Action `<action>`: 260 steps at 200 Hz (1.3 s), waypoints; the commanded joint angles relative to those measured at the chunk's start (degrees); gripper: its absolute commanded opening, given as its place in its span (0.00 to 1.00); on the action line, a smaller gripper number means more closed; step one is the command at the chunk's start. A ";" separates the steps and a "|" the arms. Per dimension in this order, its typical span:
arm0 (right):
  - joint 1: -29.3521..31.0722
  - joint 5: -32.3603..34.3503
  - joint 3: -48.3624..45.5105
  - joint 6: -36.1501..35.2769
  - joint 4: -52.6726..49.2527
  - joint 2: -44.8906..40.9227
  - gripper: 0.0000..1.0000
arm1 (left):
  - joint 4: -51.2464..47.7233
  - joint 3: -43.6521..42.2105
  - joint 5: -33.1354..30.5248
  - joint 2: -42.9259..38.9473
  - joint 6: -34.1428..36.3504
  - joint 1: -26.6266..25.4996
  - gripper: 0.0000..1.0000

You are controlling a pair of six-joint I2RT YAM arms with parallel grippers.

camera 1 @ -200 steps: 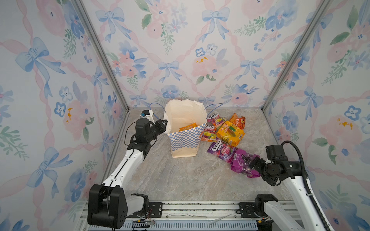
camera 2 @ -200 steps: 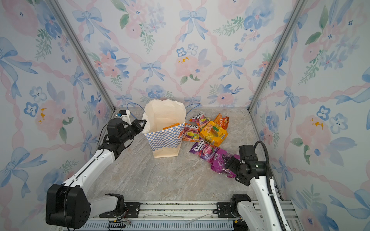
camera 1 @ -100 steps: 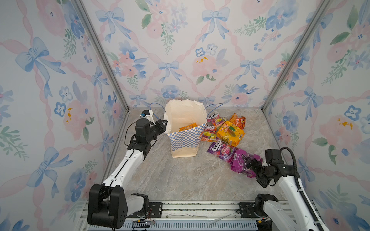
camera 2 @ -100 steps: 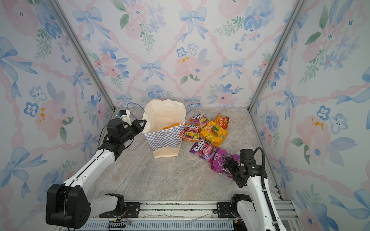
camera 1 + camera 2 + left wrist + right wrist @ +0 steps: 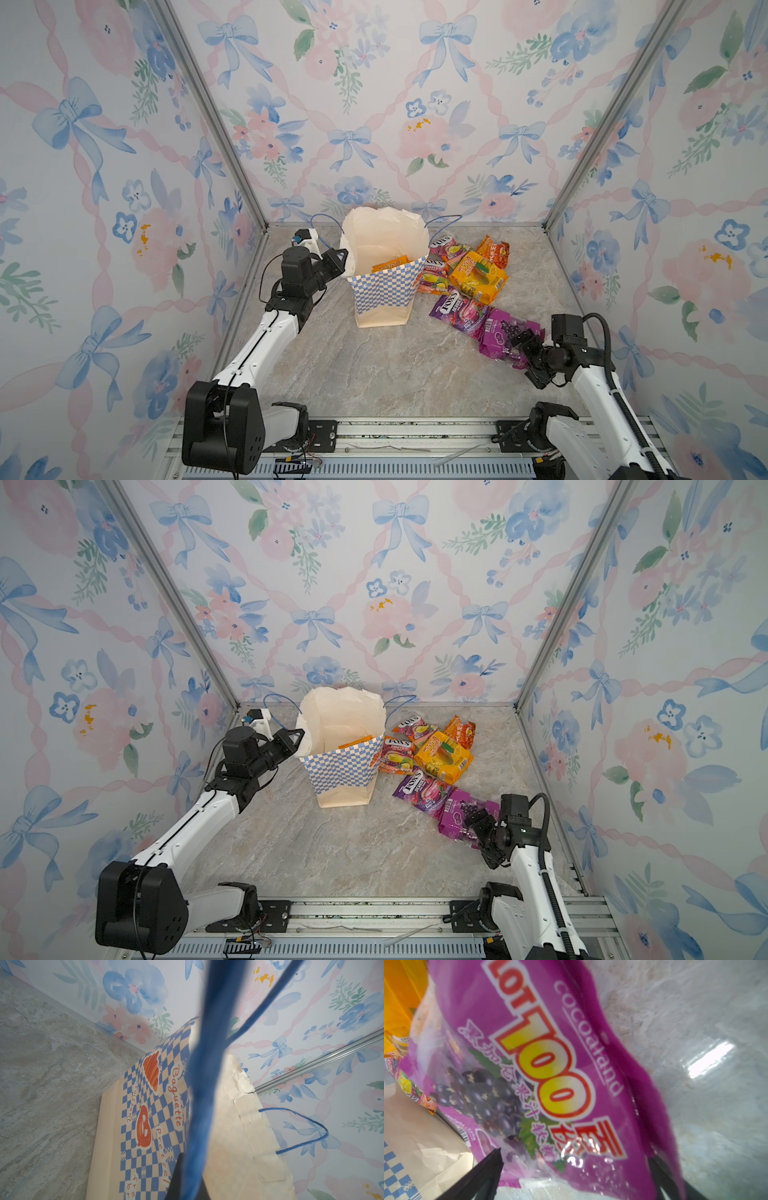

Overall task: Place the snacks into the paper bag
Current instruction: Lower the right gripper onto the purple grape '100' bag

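**A:** What is the left gripper [image 5: 340, 257] doing?

**B:** Its jaws are together, clamped on a blue cord handle [image 5: 200, 1105] at the rim of the one paper bag [image 5: 384, 299]. The bag stands upright straight ahead of its fingertips. It's thin, light paper, so I judge that hold steadies the mouth.

**A:** Anything inside?

**B:** One orange pack [image 5: 388, 264], across the mouth from that gripper.

**A:** And outside?

**B:** Six snacks, all on the bag's side away from the left gripper. There are three FOX'S: an orange FOX'S packet [image 5: 434, 276], a third FOX'S packet [image 5: 442, 245] and a purple FOX'S packet [image 5: 457, 309]. Then one yellow-orange pack [image 5: 478, 276], one orange chip bag [image 5: 492, 251] and one magenta grape pack [image 5: 505, 334].

**A:** And the right gripper [image 5: 527, 357]?

**B:** Its jaws are spread wide, straddling the grape pack's near end without pinching it. The other five lie beyond it, toward the bag.

**A:** How will the grape pack handle?

**B:** Probably light, soft and crinkly, with slippery glossy film. I'd pinch the flat end nearest the jaws, not the bulging middle.
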 commanded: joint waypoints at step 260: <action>-9.71 -3.24 1.90 -0.56 17.82 12.39 0.96 | 2.20 -2.39 -0.10 -1.02 -0.97 0.50 0.00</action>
